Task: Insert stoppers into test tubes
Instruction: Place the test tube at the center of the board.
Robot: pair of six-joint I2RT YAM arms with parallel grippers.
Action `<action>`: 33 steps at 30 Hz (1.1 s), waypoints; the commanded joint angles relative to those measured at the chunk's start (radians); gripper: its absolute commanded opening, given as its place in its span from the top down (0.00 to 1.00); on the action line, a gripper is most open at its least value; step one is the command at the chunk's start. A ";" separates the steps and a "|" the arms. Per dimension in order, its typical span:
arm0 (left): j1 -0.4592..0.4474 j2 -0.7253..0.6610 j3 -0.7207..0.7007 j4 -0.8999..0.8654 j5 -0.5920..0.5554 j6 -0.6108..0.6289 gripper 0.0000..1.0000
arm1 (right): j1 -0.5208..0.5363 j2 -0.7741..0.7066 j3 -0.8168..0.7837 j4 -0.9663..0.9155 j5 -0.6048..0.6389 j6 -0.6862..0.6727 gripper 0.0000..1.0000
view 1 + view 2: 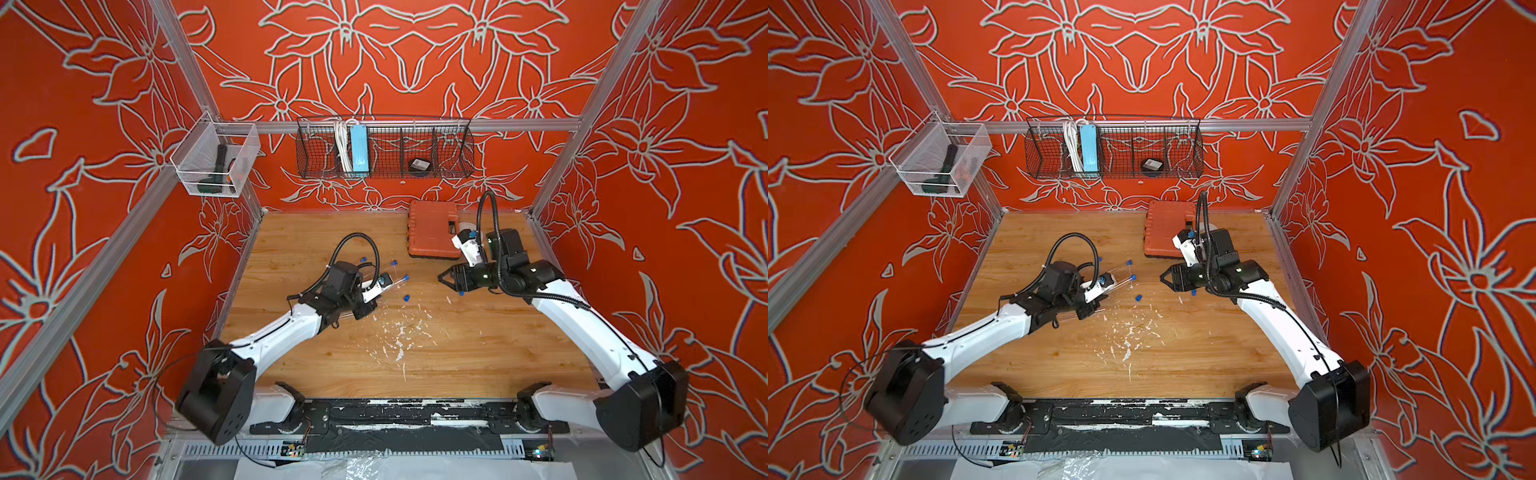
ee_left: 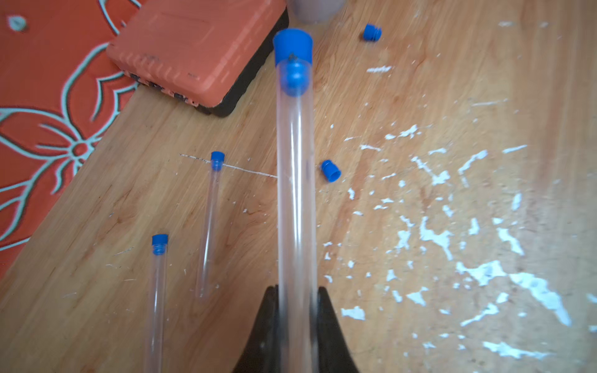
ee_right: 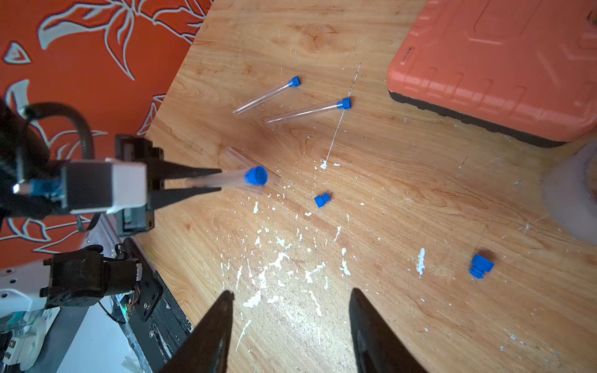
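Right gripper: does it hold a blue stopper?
No, the right gripper is open and empty; a loose stopper lies on the table apart from it.

- The left arm [image 1: 274, 332] stretches forward and toward the middle, held low.
- The left gripper [image 3: 220, 181] has its jaws squeezed tight on a test tube [image 2: 295, 193].
- The right arm [image 1: 582, 320] bends in from the right side.
- The right gripper [image 3: 290, 292] points toward the left gripper, jaws apart.

Robot test cell, probably a lab: aluminium frame [image 1: 519, 124], orange floral panels [image 1: 104, 104], paint-flecked wooden tabletop [image 1: 478, 365], wire basket [image 1: 382, 153] hung behind, orange tool case [image 1: 430, 232].
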 commanded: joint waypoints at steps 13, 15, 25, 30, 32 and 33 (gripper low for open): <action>0.062 0.457 0.411 -0.266 0.106 0.194 0.98 | -0.010 -0.021 -0.027 -0.023 0.016 -0.048 0.43; 0.062 0.494 0.440 -0.275 0.100 0.189 0.98 | -0.010 -0.025 -0.036 -0.010 0.015 -0.041 0.43; 0.063 0.607 0.536 -0.301 0.050 0.165 0.96 | -0.012 -0.031 -0.041 -0.003 0.020 -0.031 0.43; 0.063 0.638 0.554 -0.318 0.033 0.181 0.94 | -0.012 -0.043 -0.050 -0.003 0.035 -0.029 0.43; 0.062 0.646 0.556 -0.325 0.025 0.192 0.93 | -0.013 -0.048 -0.054 -0.002 0.042 -0.028 0.43; 0.062 0.649 0.556 -0.326 0.020 0.195 0.92 | -0.013 -0.048 -0.055 -0.002 0.043 -0.030 0.43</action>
